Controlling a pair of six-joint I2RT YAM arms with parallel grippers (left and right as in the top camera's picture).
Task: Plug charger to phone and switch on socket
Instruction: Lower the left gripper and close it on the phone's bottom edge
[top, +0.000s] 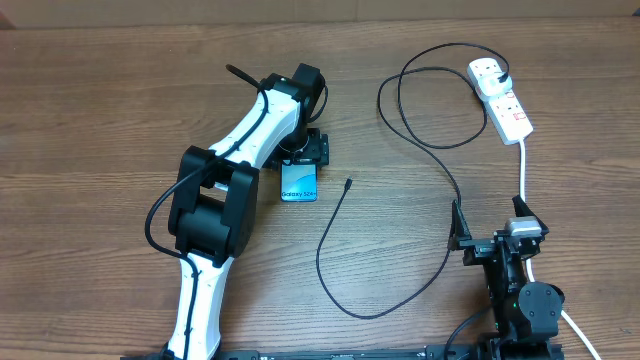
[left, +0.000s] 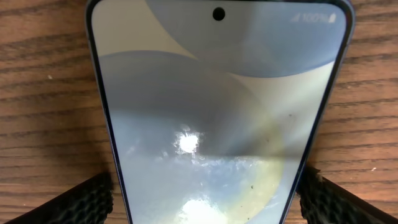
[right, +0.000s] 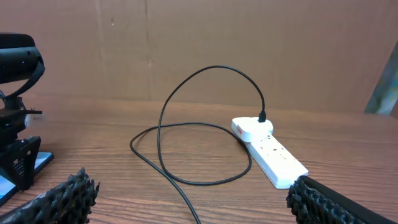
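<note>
Left gripper (top: 300, 160) over phone (top: 298, 184), table centre; pads (left: 87, 200) at both long edges, not clamped. Right gripper (right: 193, 199) spread wide, empty, 5 o'clock. Charger (top: 330, 245) tip loose at phone's 3 o'clock. Risk: weak hold, phone skids under connector push

Phone (top: 298, 185): flat on the table (top: 100, 100), screen up, the "Galaxy S24+" end uncovered.
Left gripper (top: 303, 152): over the phone's far end, hiding it.
Charger (top: 320, 255): connector tip (top: 347, 183) lies free on the wood just beside the phone, apart from it; the cable loops across to its plug (top: 505, 78), seated in the socket (top: 508, 105).
Right gripper (top: 490, 228): near edge, fingers spread, holding nothing.
</note>
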